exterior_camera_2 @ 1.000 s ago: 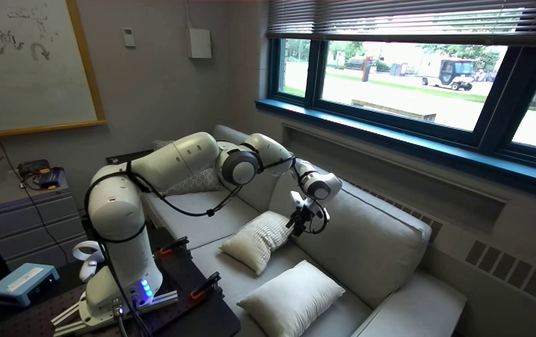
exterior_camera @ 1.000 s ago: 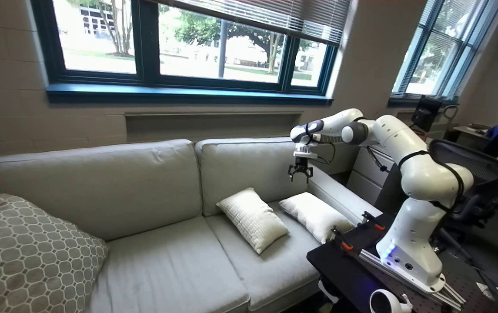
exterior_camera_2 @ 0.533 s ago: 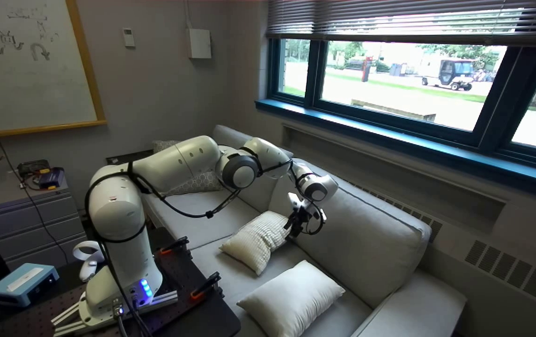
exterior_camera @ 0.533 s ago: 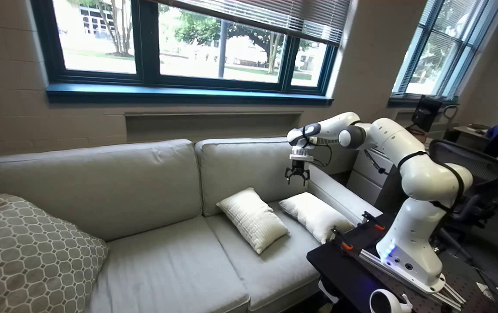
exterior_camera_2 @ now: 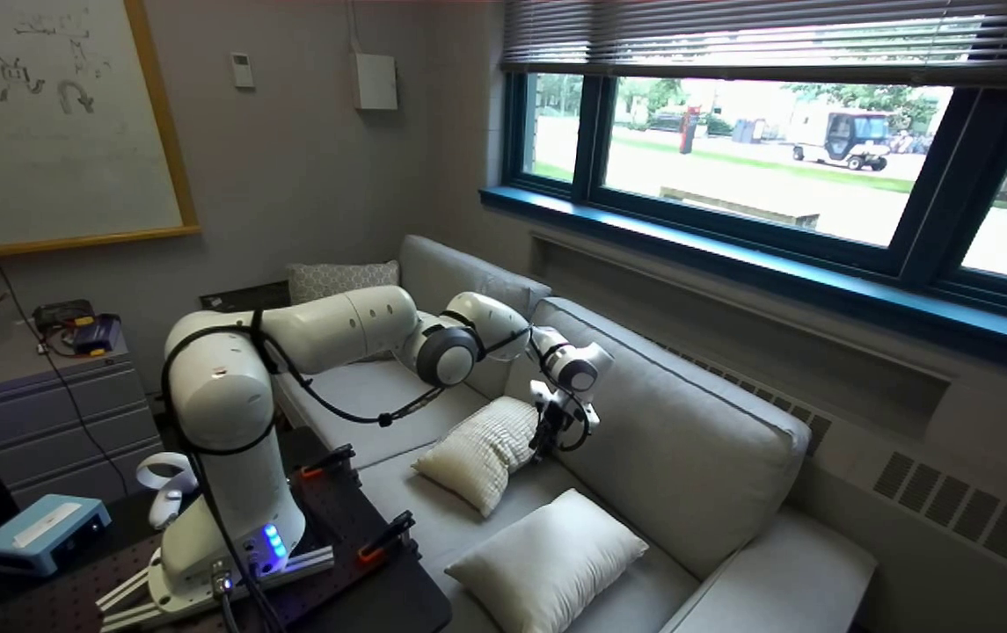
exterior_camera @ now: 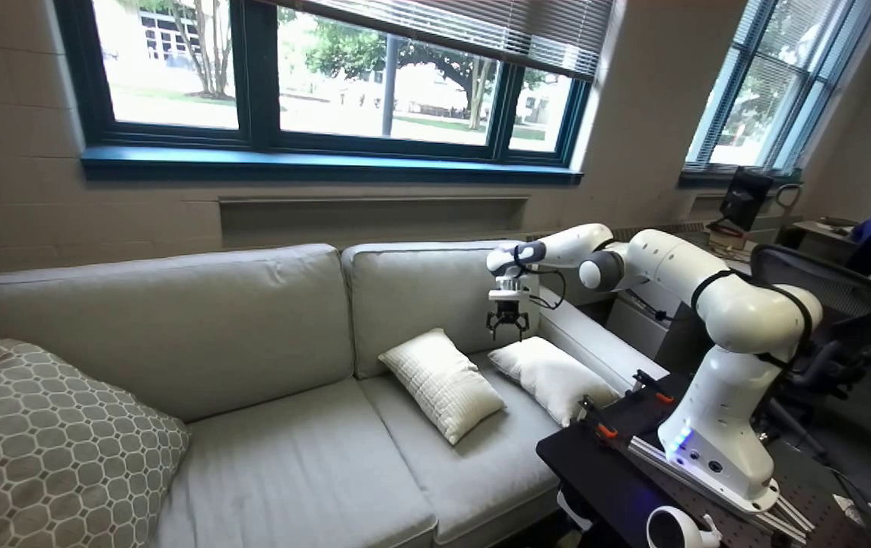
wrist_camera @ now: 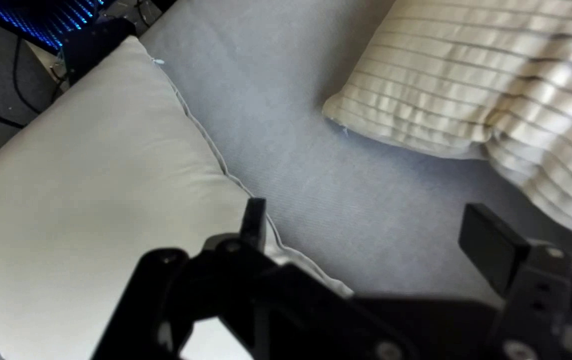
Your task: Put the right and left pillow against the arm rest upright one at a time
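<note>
"How do the fingers (wrist_camera: 490,250) stand?"
"Wide apart."
"And the plain pillow (wrist_camera: 106,200)?"
"Below them, on the side toward the arm rest (exterior_camera_2: 793,563); the ribbed pillow (wrist_camera: 495,85) lies farther from the arm rest."

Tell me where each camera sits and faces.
Exterior view: before the pale fabric sofa, facing its backrest; shows white jointed arm, black two-fingered tool.
Exterior view: near the padded pale arm rest, looking along the sofa; shows arm, tool.
Wrist view: at the arm's end, facing down on plain white pillow, striped cream pillow; shows fingers.
Both exterior views share sofa, arm, tool, pillows.
</note>
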Motion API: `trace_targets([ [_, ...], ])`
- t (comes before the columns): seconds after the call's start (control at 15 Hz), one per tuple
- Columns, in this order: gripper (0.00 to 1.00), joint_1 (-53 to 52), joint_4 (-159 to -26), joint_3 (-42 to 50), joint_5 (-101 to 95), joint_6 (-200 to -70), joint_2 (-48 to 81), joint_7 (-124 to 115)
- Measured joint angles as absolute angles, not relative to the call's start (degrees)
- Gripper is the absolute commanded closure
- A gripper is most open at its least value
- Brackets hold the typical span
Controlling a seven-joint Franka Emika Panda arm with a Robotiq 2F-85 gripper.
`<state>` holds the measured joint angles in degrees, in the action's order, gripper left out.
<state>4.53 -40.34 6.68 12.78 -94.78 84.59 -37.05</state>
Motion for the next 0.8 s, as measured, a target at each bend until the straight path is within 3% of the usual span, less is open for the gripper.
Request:
trace_targets([
  [0.8,0.0,3.79,-42.9,7.7,6.99,-100.68,85.48,-43.64],
])
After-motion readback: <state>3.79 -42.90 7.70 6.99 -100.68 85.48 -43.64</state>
